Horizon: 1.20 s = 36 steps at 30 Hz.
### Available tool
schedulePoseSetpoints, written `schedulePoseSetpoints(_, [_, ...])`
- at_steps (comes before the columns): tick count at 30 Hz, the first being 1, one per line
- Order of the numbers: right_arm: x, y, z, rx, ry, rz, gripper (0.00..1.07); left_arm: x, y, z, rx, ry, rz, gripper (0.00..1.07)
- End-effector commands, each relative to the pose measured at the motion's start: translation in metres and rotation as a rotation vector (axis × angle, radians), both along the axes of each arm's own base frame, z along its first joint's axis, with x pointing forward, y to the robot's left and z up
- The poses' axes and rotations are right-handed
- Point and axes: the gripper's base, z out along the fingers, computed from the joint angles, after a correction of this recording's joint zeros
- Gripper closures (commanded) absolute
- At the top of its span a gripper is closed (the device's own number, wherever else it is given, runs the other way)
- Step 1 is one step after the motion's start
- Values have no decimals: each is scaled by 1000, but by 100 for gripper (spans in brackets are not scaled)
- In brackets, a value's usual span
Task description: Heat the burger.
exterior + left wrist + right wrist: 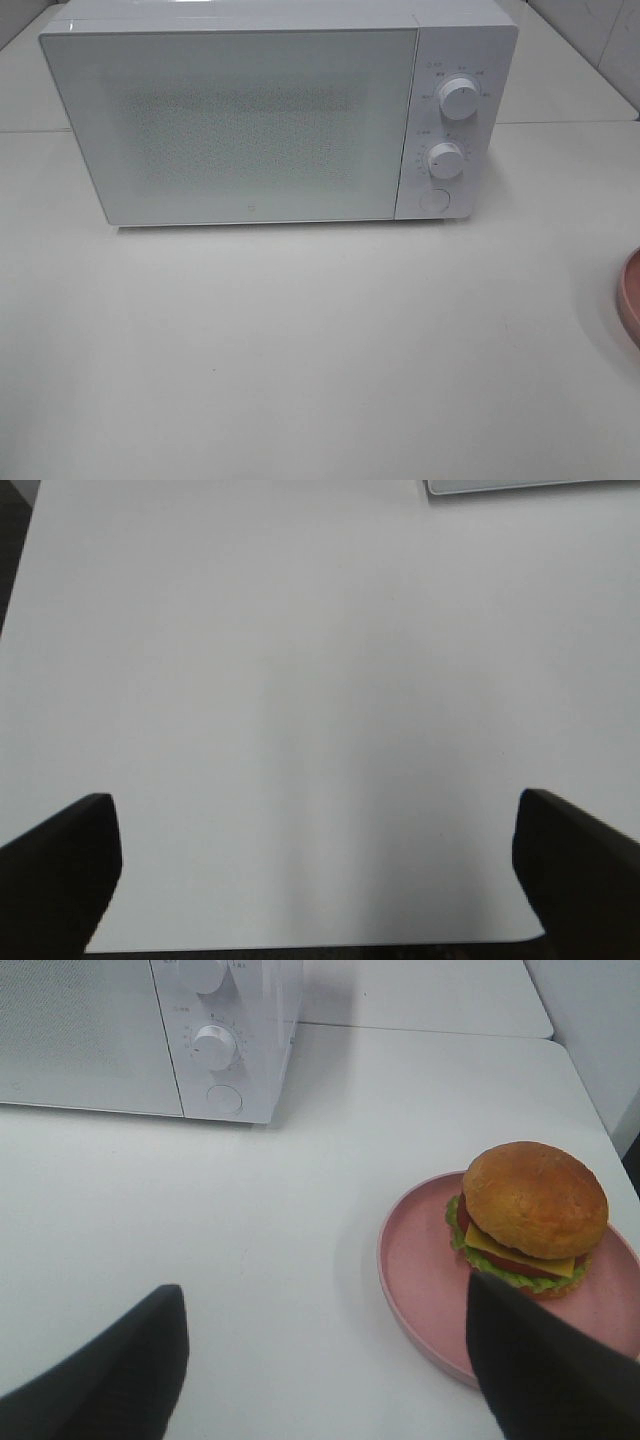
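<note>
1. Burger (533, 1215) sits on pink plate (420, 1260), right edge of tabletop (300, 350); microwave (240, 120) door closed.
2. Both arms' fingers (545, 1360) spread, empty.
3. We judge a loose grip could tip the stacked burger.

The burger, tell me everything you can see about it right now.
The burger shows only in the right wrist view. It has a round, golden-brown top bun with a slightly rough surface, over a yellow cheese slice, a red layer that looks like tomato, and frilly green lettuce around the base. It sits upright and whole on a pink plate, off-centre toward one rim. Nothing else touches it. The right hand is open and short of it, its dark fingers apart. The microwave stands beyond, door shut.
</note>
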Motion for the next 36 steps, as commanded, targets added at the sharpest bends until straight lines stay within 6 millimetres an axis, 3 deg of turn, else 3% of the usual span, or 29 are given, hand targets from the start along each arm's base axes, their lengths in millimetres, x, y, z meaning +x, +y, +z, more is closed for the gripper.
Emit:
schedulePoseSetpoints(1, [-4, 0, 1, 7, -33, -7, 31, -7, 0, -1, -7, -27, 15, 6])
schedulePoseSetpoints(13, [-4, 0, 1, 7, -33, -7, 31, -55, 0, 2, -1, -326, 12, 6])
schedulePoseSetpoints(36, [-4, 0, 1, 7, -30, -8, 31, -55, 0, 2, -3, -330, -1, 6])
